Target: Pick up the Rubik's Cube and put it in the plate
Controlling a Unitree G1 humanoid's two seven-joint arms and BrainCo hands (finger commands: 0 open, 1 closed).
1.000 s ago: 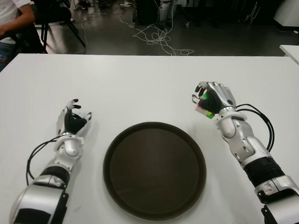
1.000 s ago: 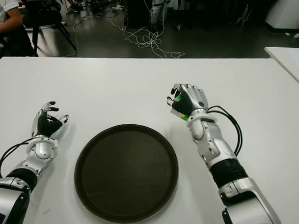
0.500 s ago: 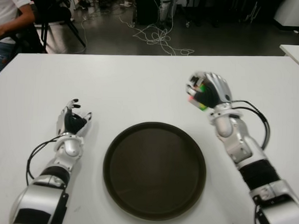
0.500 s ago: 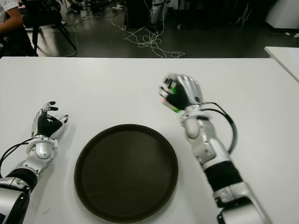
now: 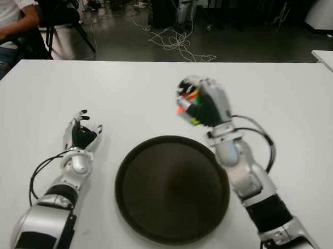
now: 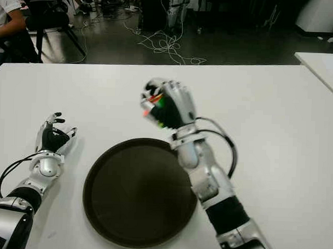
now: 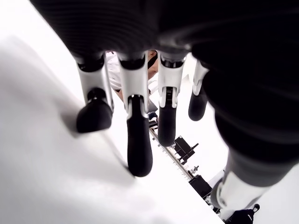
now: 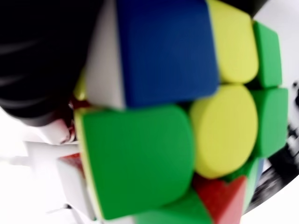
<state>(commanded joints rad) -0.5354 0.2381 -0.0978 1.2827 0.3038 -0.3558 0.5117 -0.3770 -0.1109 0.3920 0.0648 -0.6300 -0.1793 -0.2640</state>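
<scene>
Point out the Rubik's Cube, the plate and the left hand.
Rubik's Cube point(image 5: 189, 106), left eye view: coloured face showing between the right hand's fingers.
Plate point(image 5: 152, 233), left eye view: near rim.
Left hand point(image 5: 82, 133), left eye view: dark palm.

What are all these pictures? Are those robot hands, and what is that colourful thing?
Yes, they belong to a robot with two metal arms. Two pictures come from cameras in its head, looking down at a white table. The other two come from small cameras on its wrists, very close up. On the table lies a round dark plate. The right hand is lifted above the table near the plate's far edge, and its fingers grip a Rubik's Cube, the colourful puzzle filling one wrist picture. The left hand shows left of the plate, fingers open, holding nothing.
</scene>
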